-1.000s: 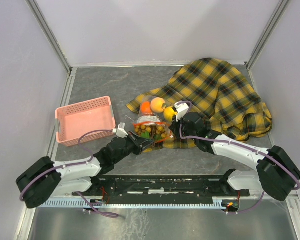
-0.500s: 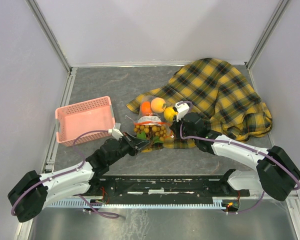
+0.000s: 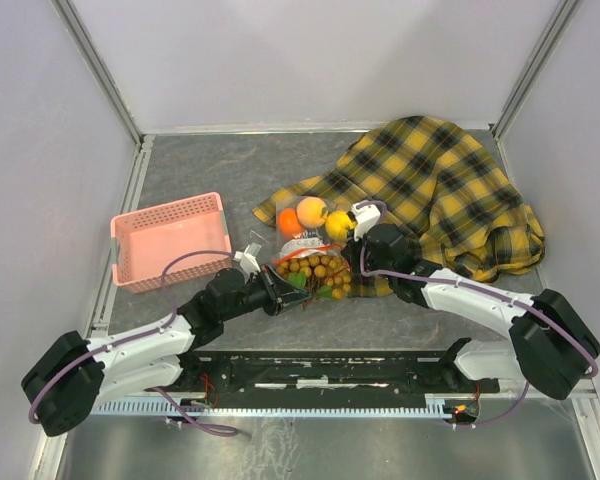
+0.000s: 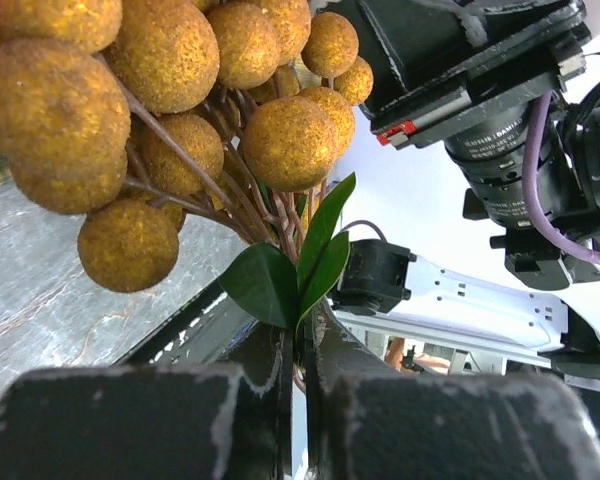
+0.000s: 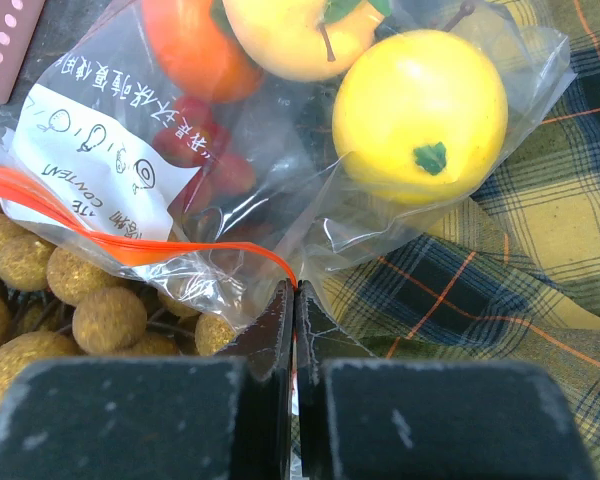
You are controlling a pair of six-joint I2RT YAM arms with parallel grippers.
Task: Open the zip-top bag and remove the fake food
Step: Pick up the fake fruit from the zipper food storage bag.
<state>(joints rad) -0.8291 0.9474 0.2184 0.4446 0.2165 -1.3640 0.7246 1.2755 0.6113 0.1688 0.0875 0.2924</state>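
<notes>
A: Gripped what, on the left?
B: Clamped the green leaves (image 4: 270,285) at the stem end of the longan bunch (image 4: 170,60) with the left gripper (image 4: 299,345), jaws pressed tight together, no gap showing.

A: And on the right?
B: Pinched the zip-top bag (image 5: 280,170) with the right gripper (image 5: 294,300), jaws closed flat on the plastic, right at one end of the orange zip strip (image 5: 130,248), over the plaid cloth (image 5: 460,290).

A: Lay where, seen from the top?
B: At centre frame, just above both grippers. Pointed its mouth toward the lower edge and its closed end toward the top, with the strip running left to right. Held an orange fruit (image 3: 289,219), a peach-coloured fruit (image 3: 313,210) and a yellow fruit (image 3: 338,226) inside.

A: And the bunch?
B: Sat lower centre, just below the strip, seemingly mostly clear of the mouth. Slanted: stem toward lower left at the left gripper, balls fanned toward upper right against the bag.

A: Next, then?
B: Probably called for a pull toward lower left, along that slant, away from the bag anchored on the right. Would also bring it nearer the pink basket (image 3: 170,238) at frame left.
</notes>
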